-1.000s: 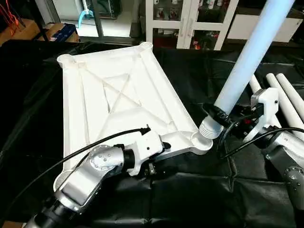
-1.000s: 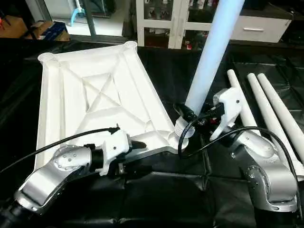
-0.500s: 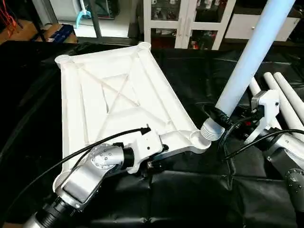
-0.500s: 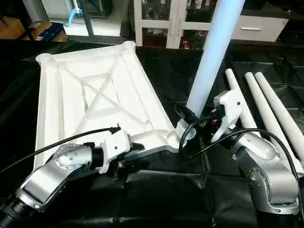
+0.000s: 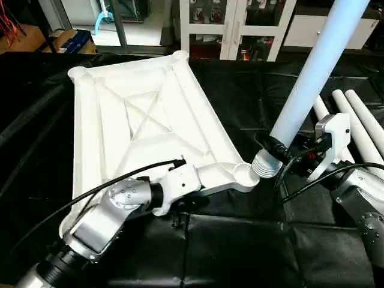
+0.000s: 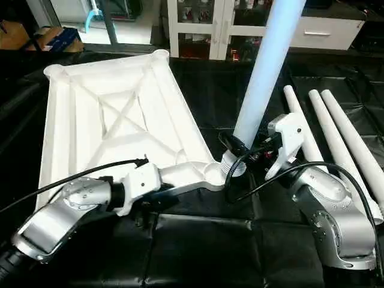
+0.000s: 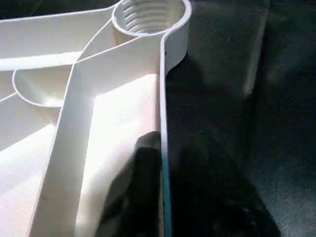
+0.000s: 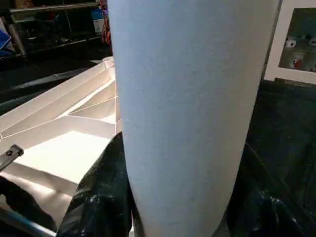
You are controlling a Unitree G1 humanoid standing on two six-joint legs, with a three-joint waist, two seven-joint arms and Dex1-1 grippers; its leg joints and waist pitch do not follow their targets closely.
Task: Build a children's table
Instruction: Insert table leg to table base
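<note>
The children's table top (image 5: 150, 120) lies underside up on the black cloth, its X ribs showing. My left gripper (image 7: 170, 148) is shut on the top's near rim, one black finger (image 7: 143, 187) inside the thin wall and one outside. The near right corner socket (image 5: 243, 174) stands empty, its thread visible (image 7: 150, 15). My right gripper (image 5: 273, 147) is shut on a long white leg (image 5: 312, 72) just above its ribbed end. The leg stands steeply, leaning to the right. Its ribbed end (image 5: 264, 165) sits just to the right of that socket.
Three more white legs (image 6: 327, 129) lie side by side on the cloth at the right, behind my right arm. White cabinets (image 5: 240, 30) stand along the back, with cardboard boxes (image 5: 66, 39) at the back left. The black cloth (image 5: 240, 252) is creased near the front.
My left gripper's fingers have closed onto the near rim. The top's near right corner has shifted a little to the left, off the leg's ribbed end. The right arm holds still.
</note>
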